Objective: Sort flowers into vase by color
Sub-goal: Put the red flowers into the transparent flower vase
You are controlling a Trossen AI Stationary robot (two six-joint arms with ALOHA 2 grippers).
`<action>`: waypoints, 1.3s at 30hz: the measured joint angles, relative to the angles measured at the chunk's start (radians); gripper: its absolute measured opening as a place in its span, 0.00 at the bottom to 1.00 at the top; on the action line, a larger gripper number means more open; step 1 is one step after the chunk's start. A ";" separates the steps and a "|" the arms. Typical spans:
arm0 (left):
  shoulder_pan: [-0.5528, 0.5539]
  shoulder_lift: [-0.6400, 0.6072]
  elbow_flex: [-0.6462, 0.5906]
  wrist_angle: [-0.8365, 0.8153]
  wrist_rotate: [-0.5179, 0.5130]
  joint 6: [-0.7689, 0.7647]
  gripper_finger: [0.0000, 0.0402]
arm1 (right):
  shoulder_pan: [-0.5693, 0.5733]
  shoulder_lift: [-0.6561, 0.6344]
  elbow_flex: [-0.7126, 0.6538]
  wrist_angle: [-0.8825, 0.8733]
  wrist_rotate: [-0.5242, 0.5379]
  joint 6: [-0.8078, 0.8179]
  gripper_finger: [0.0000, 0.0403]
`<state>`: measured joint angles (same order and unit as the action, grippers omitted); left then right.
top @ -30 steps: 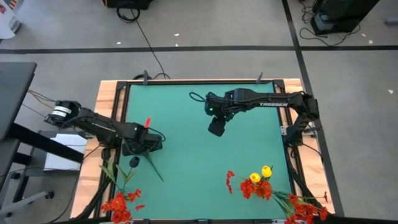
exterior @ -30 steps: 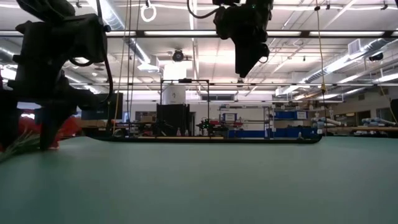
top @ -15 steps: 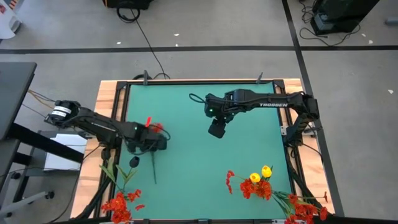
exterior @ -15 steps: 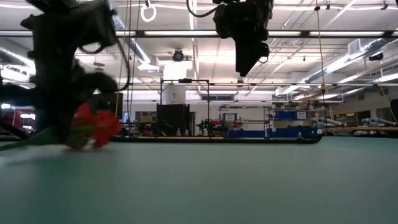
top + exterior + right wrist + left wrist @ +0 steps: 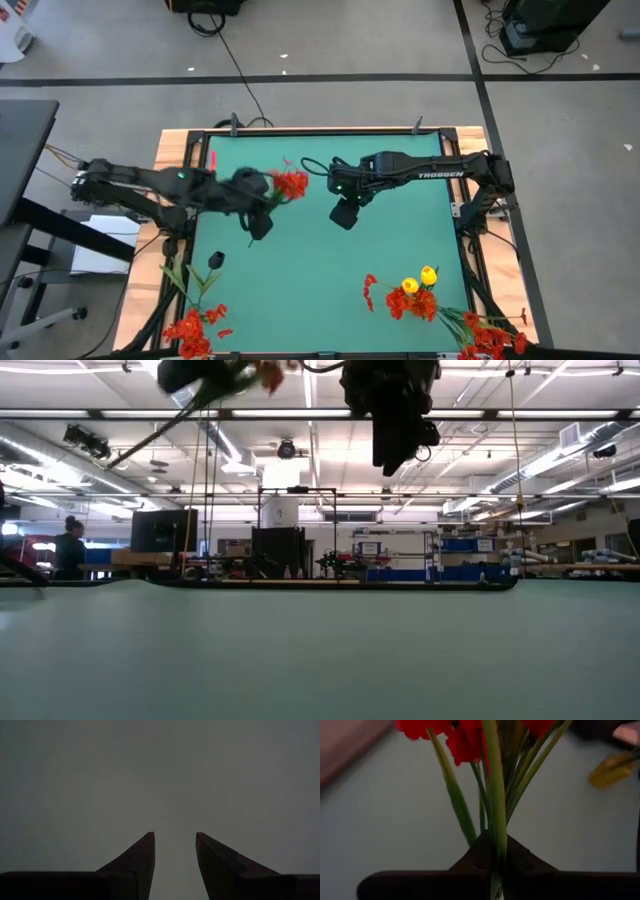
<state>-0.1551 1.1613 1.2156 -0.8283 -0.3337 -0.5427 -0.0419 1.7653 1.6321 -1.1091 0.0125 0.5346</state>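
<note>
My left gripper (image 5: 266,195) hangs high over the left middle of the green mat (image 5: 320,260), shut on a red flower (image 5: 290,185). Its blooms (image 5: 460,735) stand just past the fingers. In the low view its thin stalk (image 5: 150,435) trails down to the left, well above the table. My right gripper (image 5: 345,212) is open over the mat's middle, with only bare mat (image 5: 175,780) between its fingers. More red flowers (image 5: 195,325) lie at the near left corner. Red and yellow flowers (image 5: 415,295) lie near right. I can make out no vase. My left gripper pinches the red flower's green stalk (image 5: 495,862) between its two fingers, a short way below the blooms; narrow leaves fan out right beside the hold. The fingers slant downward from the table's left side. The flower is lifted clear, blooms toward the right, the stalk's free end hanging lower.
A small dark object (image 5: 215,260) lies on the mat's left part, by loose green stems (image 5: 185,280). A wooden frame (image 5: 170,200) and black rails border the mat. The low view shows a person (image 5: 70,550) far off in the room.
My left gripper has taken hold of the red flower at the table's left and risen steeply with it, moving toward the far edge and the table's middle while rolling its wrist. The flower, which lay on the mat, is now lifted clear, with its blooms toward the right.
</note>
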 joint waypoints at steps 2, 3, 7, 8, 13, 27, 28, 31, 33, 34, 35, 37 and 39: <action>0.000 0.000 0.093 -0.063 -0.029 0.092 0.05 | 0.012 0.000 0.000 0.001 -0.006 0.032 0.38; 0.000 0.000 0.147 -0.099 -0.032 0.149 0.04 | 0.019 0.000 0.000 0.001 -0.006 0.047 0.38; -0.012 -0.011 0.325 -0.235 -0.028 0.305 0.04 | 0.046 0.000 0.000 0.008 -0.006 0.135 0.38; -0.018 -0.021 0.360 -0.248 -0.014 0.342 0.05 | 0.052 0.000 0.000 0.016 -0.002 0.169 0.38; -0.036 -0.133 0.444 -0.312 0.089 0.450 0.06 | 0.079 0.000 0.000 0.060 0.056 0.363 0.38; -0.053 -0.621 0.336 -0.460 0.226 0.514 0.02 | 0.121 0.000 0.000 0.226 0.158 0.732 0.38; -0.053 -0.637 0.329 -0.447 0.275 0.527 0.02 | 0.124 0.000 0.000 0.232 0.165 0.752 0.38; -0.053 -0.653 0.291 -0.359 0.446 0.568 0.02 | 0.131 0.000 0.000 0.239 0.177 0.810 0.38; -0.053 -0.642 0.243 -0.274 0.594 0.597 0.02 | 0.135 0.000 0.000 0.249 0.178 0.848 0.38; -0.053 -0.636 0.213 -0.223 0.665 0.608 0.02 | 0.137 0.000 0.000 0.252 0.178 0.862 0.38; -0.053 -0.631 0.182 -0.160 0.737 0.615 0.02 | 0.139 0.000 0.000 0.254 0.178 0.875 0.38; -0.053 -0.628 0.123 -0.043 0.854 0.631 0.02 | 0.143 0.000 0.000 0.255 0.178 0.902 0.38; -0.053 -0.623 0.071 0.045 0.925 0.648 0.02 | 0.148 0.000 0.000 0.257 0.180 0.926 0.38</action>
<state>-0.2084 0.5379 1.2866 -0.7832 0.5909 0.1057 0.1065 1.7653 1.6321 -0.8525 0.1921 1.4604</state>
